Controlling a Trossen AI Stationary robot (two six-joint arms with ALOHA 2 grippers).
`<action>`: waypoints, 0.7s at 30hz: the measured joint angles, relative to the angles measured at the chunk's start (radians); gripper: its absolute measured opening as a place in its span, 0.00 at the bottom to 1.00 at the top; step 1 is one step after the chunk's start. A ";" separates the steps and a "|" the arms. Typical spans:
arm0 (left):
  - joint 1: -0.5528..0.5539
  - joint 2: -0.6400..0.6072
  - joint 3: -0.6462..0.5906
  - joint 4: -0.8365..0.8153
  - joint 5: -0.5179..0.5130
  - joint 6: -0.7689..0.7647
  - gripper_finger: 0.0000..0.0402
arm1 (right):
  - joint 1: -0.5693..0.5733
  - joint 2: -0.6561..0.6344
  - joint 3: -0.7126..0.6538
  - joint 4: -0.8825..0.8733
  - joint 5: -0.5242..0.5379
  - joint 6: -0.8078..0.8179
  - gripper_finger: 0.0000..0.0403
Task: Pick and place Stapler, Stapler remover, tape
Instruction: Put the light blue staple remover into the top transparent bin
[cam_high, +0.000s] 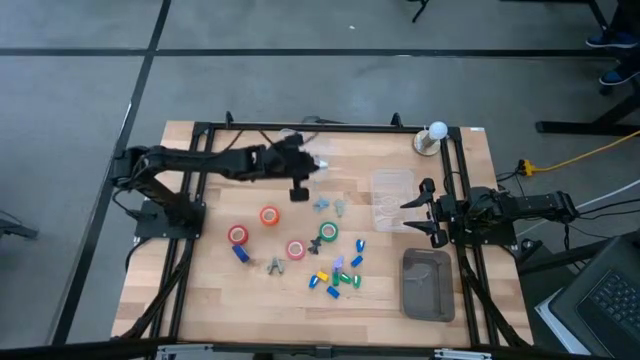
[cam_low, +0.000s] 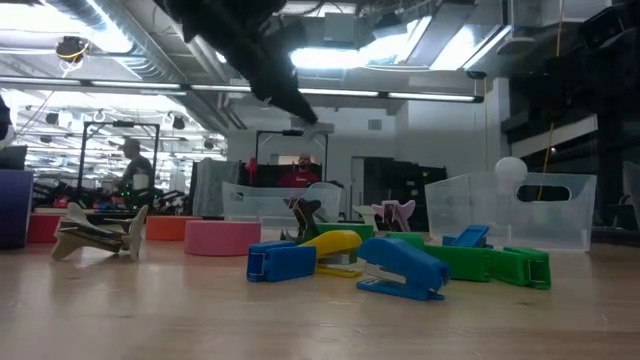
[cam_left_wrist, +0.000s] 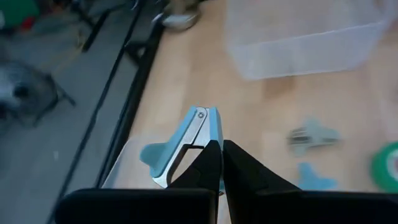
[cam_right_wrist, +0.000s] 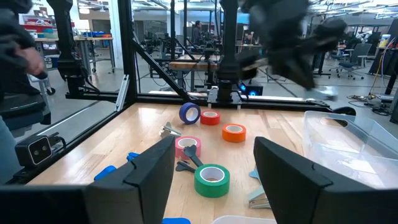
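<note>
Tape rolls (cam_high: 269, 216) number five; left tool (cam_left_wrist: 221, 163) grips blue remover (cam_left_wrist: 186, 144) (right tool (cam_right_wrist: 212, 163) wide).

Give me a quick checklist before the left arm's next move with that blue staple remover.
1. Left end effector shut on the staple remover: ok.
2. Remover lifted off the table: ok.
3. Clear bin lying open: ok.
4. Bin directly under the remover: ok.
5. Right end effector open, waiting by the table's right edge: ok.
6. Grip firmness: cannot tell.
</note>
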 joint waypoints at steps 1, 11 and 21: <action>0.027 0.000 0.000 -0.008 0.016 -0.022 0.01 | 0.000 0.000 0.000 0.000 0.000 0.000 0.56; 0.247 0.011 -0.098 0.011 0.148 -0.166 0.01 | 0.000 0.000 0.000 0.000 0.000 0.000 0.56; 0.294 0.128 -0.136 0.068 0.144 -0.163 0.04 | 0.000 0.000 0.000 0.000 0.000 0.000 0.56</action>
